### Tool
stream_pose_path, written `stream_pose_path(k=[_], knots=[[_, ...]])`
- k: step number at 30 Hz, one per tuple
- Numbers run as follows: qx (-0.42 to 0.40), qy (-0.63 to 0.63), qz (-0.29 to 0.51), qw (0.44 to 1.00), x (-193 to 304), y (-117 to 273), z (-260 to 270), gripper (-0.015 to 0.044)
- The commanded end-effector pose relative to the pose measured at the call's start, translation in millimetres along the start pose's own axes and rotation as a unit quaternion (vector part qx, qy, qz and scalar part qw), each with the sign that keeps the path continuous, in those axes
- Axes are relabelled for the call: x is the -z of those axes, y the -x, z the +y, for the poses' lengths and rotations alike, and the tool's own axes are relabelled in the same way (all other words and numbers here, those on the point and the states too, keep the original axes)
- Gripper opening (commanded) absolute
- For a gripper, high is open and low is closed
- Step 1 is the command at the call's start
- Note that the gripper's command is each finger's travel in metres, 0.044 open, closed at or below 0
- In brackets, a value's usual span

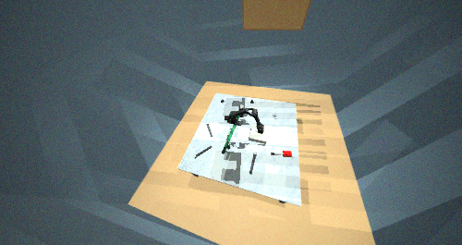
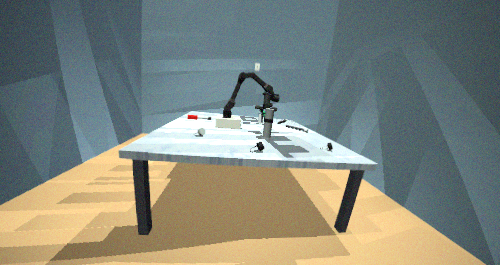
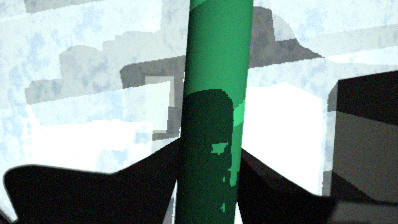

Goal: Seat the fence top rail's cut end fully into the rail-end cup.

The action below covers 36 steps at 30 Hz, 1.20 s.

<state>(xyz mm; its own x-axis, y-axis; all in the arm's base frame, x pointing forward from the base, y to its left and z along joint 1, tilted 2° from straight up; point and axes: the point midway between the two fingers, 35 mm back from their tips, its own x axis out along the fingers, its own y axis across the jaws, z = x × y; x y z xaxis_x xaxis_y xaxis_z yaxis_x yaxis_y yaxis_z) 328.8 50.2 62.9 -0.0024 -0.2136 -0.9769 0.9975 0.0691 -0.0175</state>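
The gripper's 2 fingers are clamped on the green rail point(image 1: 229, 139) point(image 3: 215, 60), 1 on each side. The black arm point(image 1: 253, 111) point(image 2: 255, 79) arches above the table point(image 1: 277, 178) point(image 2: 175, 145), near the big grey post point(image 2: 268, 125) (the rail's seating is too small to tell).

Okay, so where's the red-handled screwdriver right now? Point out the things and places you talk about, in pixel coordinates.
In the top view, the red-handled screwdriver point(image 1: 286, 153) point(image 2: 192, 117) lies near the tabletop's right edge, right of the dark bars.
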Motion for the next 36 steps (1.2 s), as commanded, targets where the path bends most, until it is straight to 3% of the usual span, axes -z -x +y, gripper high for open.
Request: stream_pose_path(k=[1,36], knots=[[0.000,0.000,0.000,1.000,-0.2,0.2,0.0,0.0000],[0.000,-0.003,-0.004,1.000,-4.1,1.6,-1.6,0.0000]])
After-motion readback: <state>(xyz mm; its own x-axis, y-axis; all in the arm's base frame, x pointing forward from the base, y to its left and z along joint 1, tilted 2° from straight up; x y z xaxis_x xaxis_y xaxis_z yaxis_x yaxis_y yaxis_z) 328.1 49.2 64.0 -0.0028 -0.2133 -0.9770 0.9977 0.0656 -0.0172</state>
